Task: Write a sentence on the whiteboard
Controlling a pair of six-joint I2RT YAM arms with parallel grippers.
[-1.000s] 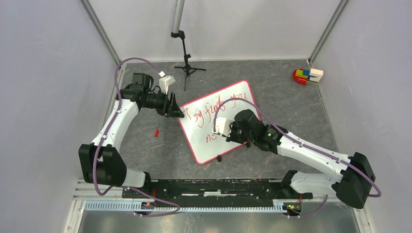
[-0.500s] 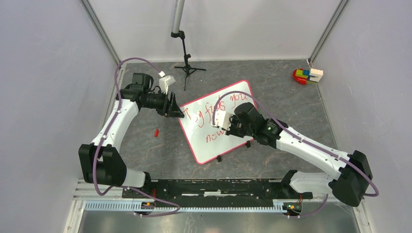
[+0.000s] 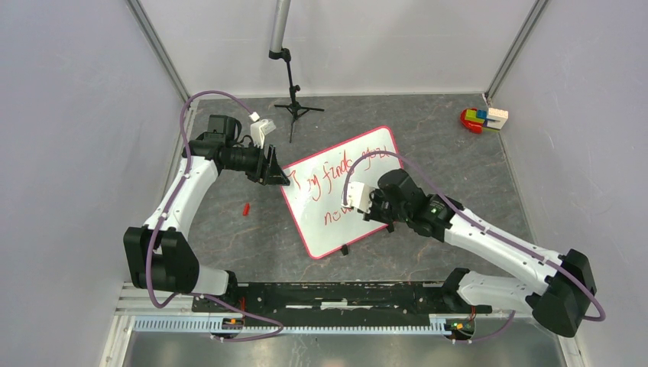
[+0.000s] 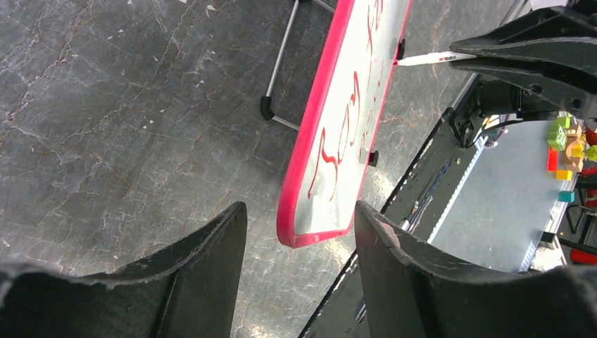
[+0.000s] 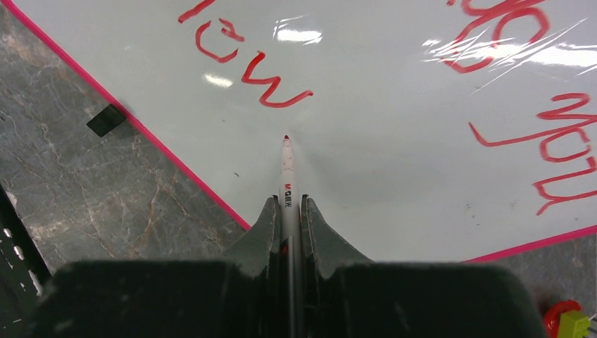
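Observation:
The whiteboard [image 3: 322,226] lies tilted on the table, with a red-pink frame and black clip feet [image 3: 345,249]. The sentence [image 3: 341,170] runs across it in red cursive, on two lines. My right gripper [image 3: 366,207] is over the board's near-right part, shut on a white marker [image 5: 287,176]. The marker's red tip sits just beside the last stroke of the lower line [image 5: 276,95]; I cannot tell whether it touches. My left gripper [image 3: 277,174] is open at the board's left corner. That corner [image 4: 303,238] shows between its fingers [image 4: 211,267], apart from them.
A small red marker cap [image 3: 246,207] lies on the table left of the board. A black tripod stand [image 3: 293,99] stands at the back. Coloured toy blocks [image 3: 483,118] sit in the far right corner. Grey walls close in both sides.
The right gripper moved away from me with the marker, then came back nearer and to the right. The lower line gained strokes. The left arm has not moved.

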